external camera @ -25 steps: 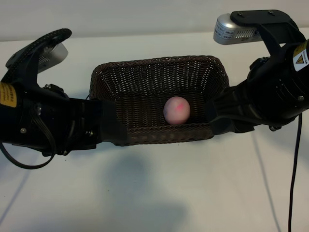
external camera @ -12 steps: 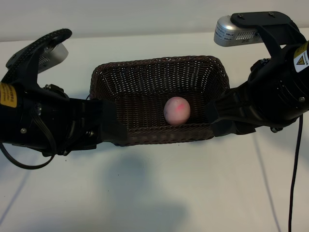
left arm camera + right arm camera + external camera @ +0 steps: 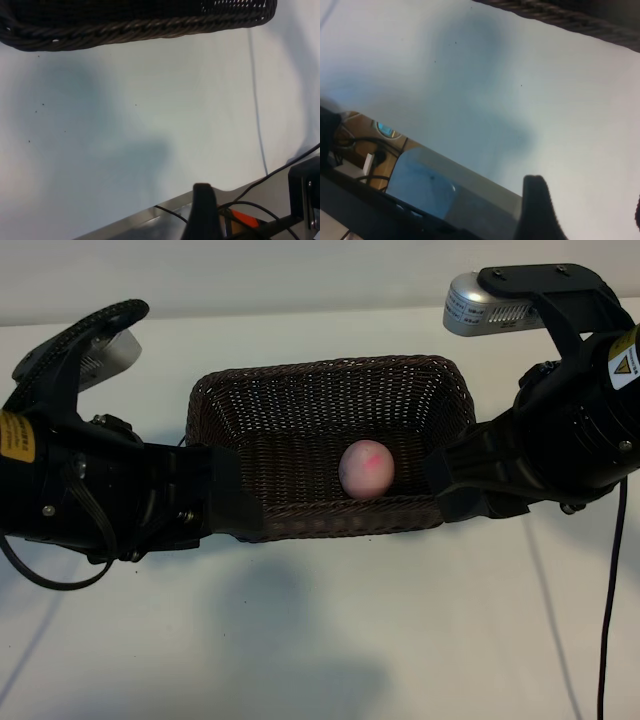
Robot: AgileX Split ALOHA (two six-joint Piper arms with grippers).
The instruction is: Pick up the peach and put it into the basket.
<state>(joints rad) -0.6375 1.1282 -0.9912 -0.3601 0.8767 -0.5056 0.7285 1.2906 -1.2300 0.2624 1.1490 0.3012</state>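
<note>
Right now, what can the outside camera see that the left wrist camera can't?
Only the exterior view shows the peach lying inside the basket, with the left gripper and right gripper at the basket's two ends. Only the left wrist view shows cables past the table's edge. Both show the basket's braided rim and the white table.

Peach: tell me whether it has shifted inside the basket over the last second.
No. The peach rests at the same spot against the basket near wall, right of centre, as in the earlier exterior views.
</note>
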